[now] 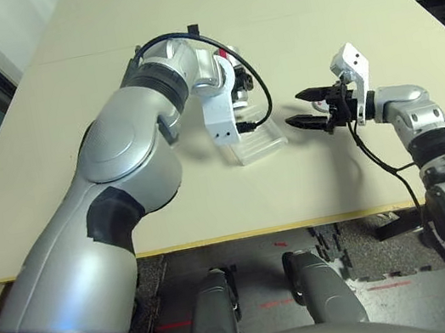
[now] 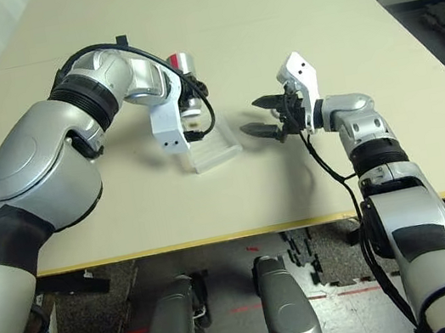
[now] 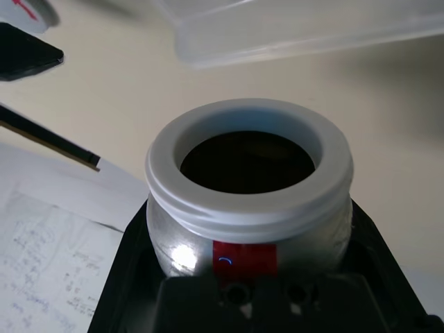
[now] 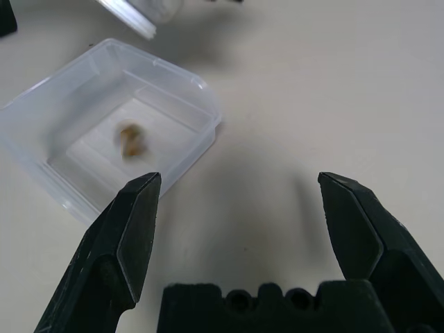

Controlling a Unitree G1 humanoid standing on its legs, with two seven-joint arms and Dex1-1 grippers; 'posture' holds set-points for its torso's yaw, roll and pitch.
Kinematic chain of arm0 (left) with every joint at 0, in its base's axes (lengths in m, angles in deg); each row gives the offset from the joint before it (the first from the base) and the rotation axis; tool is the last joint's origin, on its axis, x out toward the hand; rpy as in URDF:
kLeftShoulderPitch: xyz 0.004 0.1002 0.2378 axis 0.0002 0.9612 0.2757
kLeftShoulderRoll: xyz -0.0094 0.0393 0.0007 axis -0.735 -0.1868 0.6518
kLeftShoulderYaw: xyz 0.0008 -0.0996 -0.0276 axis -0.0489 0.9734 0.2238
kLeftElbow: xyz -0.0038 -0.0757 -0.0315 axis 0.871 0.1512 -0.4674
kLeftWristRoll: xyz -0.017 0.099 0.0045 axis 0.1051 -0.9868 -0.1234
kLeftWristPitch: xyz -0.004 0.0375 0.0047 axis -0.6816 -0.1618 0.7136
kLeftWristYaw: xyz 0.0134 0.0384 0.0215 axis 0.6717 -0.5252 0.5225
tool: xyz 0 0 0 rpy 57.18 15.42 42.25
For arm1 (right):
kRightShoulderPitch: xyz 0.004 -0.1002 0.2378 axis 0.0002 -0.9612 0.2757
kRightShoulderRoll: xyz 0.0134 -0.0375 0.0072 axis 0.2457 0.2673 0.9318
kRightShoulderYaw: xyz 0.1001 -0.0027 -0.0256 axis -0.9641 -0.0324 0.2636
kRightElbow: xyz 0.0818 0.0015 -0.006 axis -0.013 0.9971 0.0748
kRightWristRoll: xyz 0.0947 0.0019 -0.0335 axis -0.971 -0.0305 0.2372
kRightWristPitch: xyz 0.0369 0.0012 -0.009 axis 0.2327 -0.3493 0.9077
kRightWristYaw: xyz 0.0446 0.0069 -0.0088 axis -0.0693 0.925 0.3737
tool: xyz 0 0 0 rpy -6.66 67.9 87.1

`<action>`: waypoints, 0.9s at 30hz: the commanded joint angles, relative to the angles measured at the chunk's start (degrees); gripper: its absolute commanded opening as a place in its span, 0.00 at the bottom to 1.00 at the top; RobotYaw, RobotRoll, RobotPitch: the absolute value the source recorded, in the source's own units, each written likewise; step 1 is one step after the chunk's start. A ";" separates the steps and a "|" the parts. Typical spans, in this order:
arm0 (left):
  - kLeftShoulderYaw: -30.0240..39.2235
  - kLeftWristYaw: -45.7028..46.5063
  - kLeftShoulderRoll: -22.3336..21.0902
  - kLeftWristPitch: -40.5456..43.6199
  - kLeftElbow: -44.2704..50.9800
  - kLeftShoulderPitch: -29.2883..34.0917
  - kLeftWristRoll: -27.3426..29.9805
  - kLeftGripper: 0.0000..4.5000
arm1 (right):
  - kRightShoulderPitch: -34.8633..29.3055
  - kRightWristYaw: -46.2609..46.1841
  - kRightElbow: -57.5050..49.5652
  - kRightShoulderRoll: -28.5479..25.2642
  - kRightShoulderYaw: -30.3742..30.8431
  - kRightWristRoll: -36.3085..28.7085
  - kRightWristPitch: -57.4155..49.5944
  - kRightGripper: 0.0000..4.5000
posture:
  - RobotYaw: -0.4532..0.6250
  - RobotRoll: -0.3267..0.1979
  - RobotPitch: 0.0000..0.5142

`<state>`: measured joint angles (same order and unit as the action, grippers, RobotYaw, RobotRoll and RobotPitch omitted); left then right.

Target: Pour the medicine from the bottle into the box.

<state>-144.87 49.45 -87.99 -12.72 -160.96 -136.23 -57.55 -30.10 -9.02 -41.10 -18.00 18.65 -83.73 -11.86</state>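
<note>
L grip (image 2: 190, 94) clamped round btl (image 2: 181, 63), open mouth tipped twd clear box (image 2: 216, 152). Med (image 4: 132, 140), brown bits, within box walls. Box well in from worktop's (image 2: 296, 192) near edge, w/ room btwn; far edge much further off. R grip (image 2: 259, 118) fingers wide apart, nothing btwn, just off box's R side, gap of worktop btwn. More room from R grip down to near edge, & from btl out to far edge.
</note>
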 commanded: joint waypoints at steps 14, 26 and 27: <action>51.36 -53.82 -2.78 20.00 -0.79 8.31 53.71 0.60 | -0.44 1.46 -0.34 -0.94 1.96 1.94 4.21 1.00 | 0.27 0.62 0.24; 68.42 -50.64 -6.74 41.21 5.66 15.13 69.42 0.60 | 2.23 7.94 0.26 -2.08 2.69 1.54 5.53 1.00 | 0.29 0.62 0.21; 69.27 -50.12 -6.95 42.20 6.23 15.84 70.29 0.60 | 2.50 8.44 0.42 -2.13 2.68 1.50 5.65 1.00 | 0.29 0.62 0.21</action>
<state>-77.03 -1.59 -94.44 27.43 -156.05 -121.42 10.52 -28.59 -1.78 -41.09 -19.47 21.04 -82.33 -6.90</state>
